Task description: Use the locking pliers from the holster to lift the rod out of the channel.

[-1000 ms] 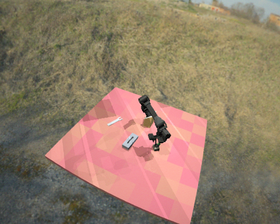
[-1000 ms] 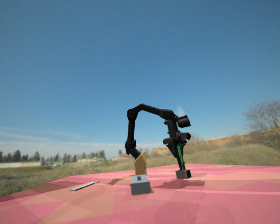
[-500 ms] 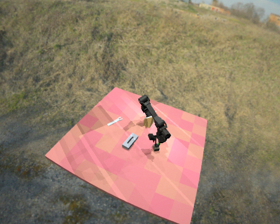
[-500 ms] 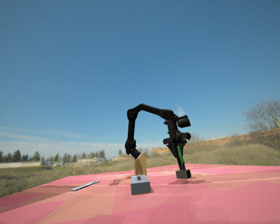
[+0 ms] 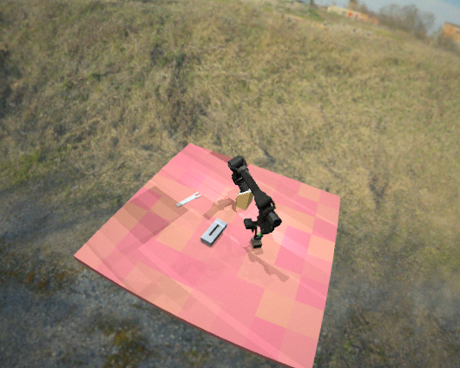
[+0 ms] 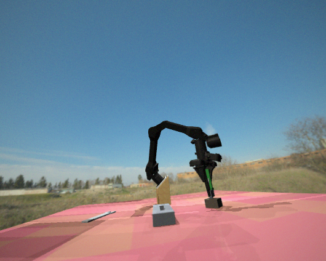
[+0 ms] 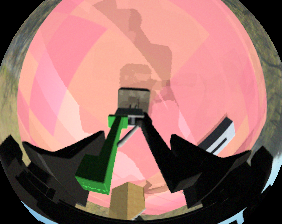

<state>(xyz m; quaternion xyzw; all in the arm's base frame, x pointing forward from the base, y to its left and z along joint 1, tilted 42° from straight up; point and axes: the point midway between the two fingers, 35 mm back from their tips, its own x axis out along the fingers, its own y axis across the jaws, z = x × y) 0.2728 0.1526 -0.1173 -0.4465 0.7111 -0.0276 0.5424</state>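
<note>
The locking pliers (image 5: 260, 235) (image 6: 210, 184) (image 7: 110, 155), with one green and one black handle, stand upright with their jaw end down at the dark holster (image 5: 256, 244) (image 6: 213, 202) (image 7: 134, 96); the jaws are hidden. My gripper (image 5: 258, 233) (image 6: 208, 178) (image 7: 138, 135) points down over the pliers, one finger against the outside of each handle. The handles are spread in a V, wide at the top. The grey channel block (image 5: 207, 238) (image 6: 163, 219) (image 7: 227, 131) has a narrow dark slot; I cannot make out the rod in it.
A tan wedge-shaped block (image 5: 244, 200) (image 6: 164, 192) (image 7: 127, 200) stands near the arm's base. A flat white fork-ended bar (image 5: 188, 200) (image 6: 98, 217) lies on the pink patchwork table (image 5: 228, 304) (image 6: 198, 243), on the far side of the channel block from the pliers.
</note>
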